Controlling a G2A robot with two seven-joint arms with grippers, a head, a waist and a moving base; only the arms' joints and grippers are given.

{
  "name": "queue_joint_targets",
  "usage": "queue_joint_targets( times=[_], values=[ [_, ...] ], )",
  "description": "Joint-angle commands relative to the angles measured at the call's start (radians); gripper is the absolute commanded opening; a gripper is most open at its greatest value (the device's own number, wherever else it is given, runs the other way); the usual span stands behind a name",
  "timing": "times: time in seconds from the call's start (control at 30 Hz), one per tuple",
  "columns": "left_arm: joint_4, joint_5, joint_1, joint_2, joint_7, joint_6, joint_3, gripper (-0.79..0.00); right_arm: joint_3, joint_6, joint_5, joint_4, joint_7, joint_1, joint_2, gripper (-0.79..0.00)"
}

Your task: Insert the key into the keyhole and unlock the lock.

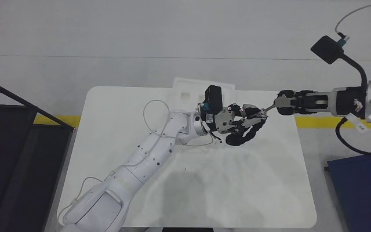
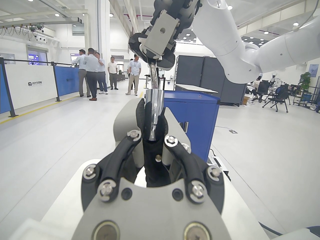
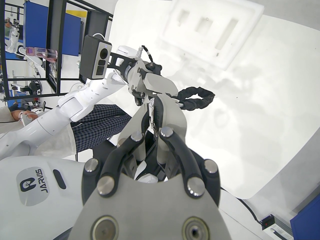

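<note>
silver lock (image 2: 153, 108) with black cable (image 3: 197, 91); silver key (image 2: 154, 76); white table (image 1: 191, 197); white foam tray (image 3: 212, 1); blue cabinet (image 2: 197, 116)

On my screens I count two tools: one left tool (image 2: 152, 118) and one right tool (image 3: 155, 111). Each tool has two fingers (image 2: 123, 122), four in all. There is one lock (image 2: 154, 101), a chrome cylinder, and it carries one black cable loop (image 3: 197, 98). I see one key (image 2: 154, 76), a single metal blade. One white foam tray (image 3: 250, 8) lies on the one tabletop (image 1: 261, 185), and I count three recesses (image 3: 203, 23) cut into that tray. Two robot arms (image 1: 151, 156) carry the tools, one apiece.
</note>
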Motion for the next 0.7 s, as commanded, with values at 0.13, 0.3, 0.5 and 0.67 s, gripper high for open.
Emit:
queue_joint_targets(
  times=[0.13,0.3,0.5,0.67],
  values=[
    [0.008,0.006,0.001,-0.005,0.004,-0.003,-0.004,-0.785,-0.005,0.001,0.000,0.000,-0.005,0.001,0.000,-0.785],
    [0.012,0.012,0.001,-0.008,0.006,-0.005,-0.008,-0.785,-0.008,0.002,-0.004,0.000,-0.004,0.000,0.001,-0.785],
    [0.016,0.017,0.000,-0.012,0.009,-0.012,-0.012,-0.785,-0.009,0.001,-0.011,-0.002,-0.013,-0.001,0.003,-0.785],
    [0.019,0.020,0.001,-0.015,0.011,-0.011,-0.016,-0.785,-0.011,0.001,-0.016,-0.006,-0.016,-0.001,0.003,-0.785]
  ],
)
